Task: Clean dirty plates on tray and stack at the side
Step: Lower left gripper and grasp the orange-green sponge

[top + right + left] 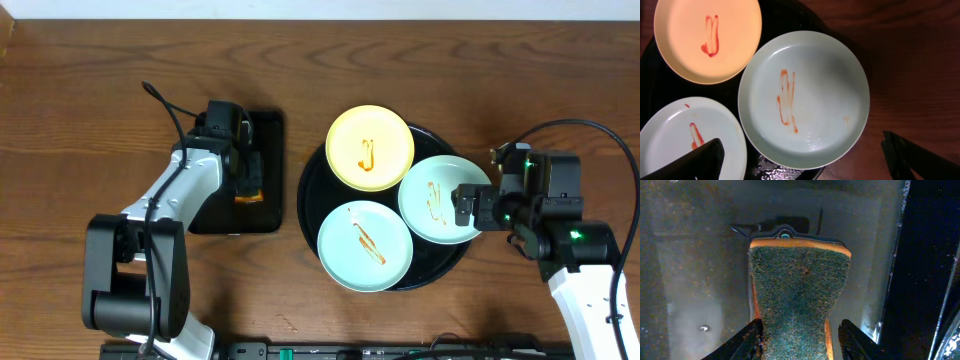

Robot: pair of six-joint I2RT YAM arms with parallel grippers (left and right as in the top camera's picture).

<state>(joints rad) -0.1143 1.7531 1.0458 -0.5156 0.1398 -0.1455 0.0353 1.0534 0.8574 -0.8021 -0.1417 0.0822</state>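
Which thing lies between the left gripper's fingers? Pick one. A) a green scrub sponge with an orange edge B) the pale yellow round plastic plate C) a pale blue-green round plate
A: the left gripper straddles the orange-edged green sponge, which lies on the small rectangular black tray, not on a plate.

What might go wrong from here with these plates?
The right blue-green plate overhangs the rim of the tray, so the open right claw might tip it off when closing. The yellow plate and the other blue-green plate crowd it, so lifting may nudge them. The left claw straddles the sponge off-centre; squeezing could skew it.
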